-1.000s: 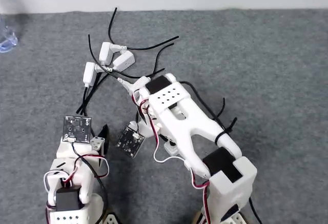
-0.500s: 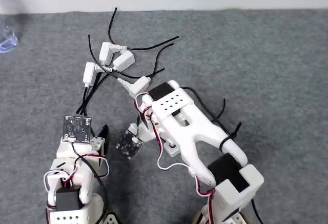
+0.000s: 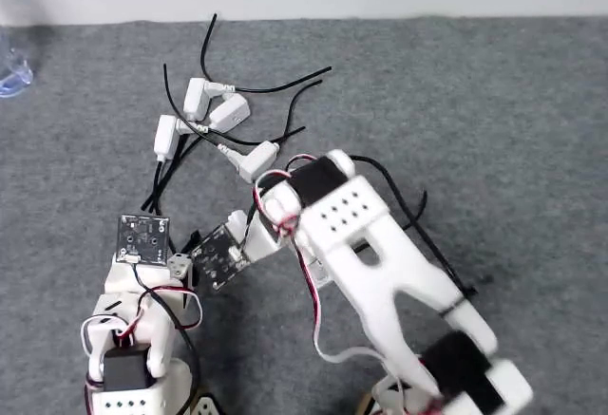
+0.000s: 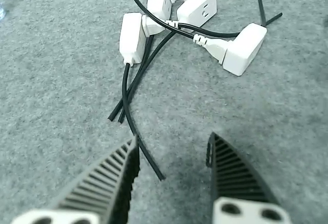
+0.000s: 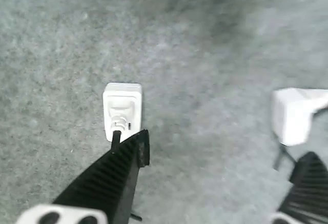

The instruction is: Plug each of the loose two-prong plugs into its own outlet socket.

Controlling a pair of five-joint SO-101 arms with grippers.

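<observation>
In the last second the right arm has swung back, uncovering the angled white block on the grey carpet. The right gripper, fingers spread wide, hangs over a small white socket with a plug already in it that lies just beside one fingertip, its long axis at a slant to that finger. The left gripper, only half open, sits well short of the tangle of plugs and sockets, so the right arm looks better placed.

White arms, black servos, red-white wiring (claw fingers ribbed, black).
</observation>
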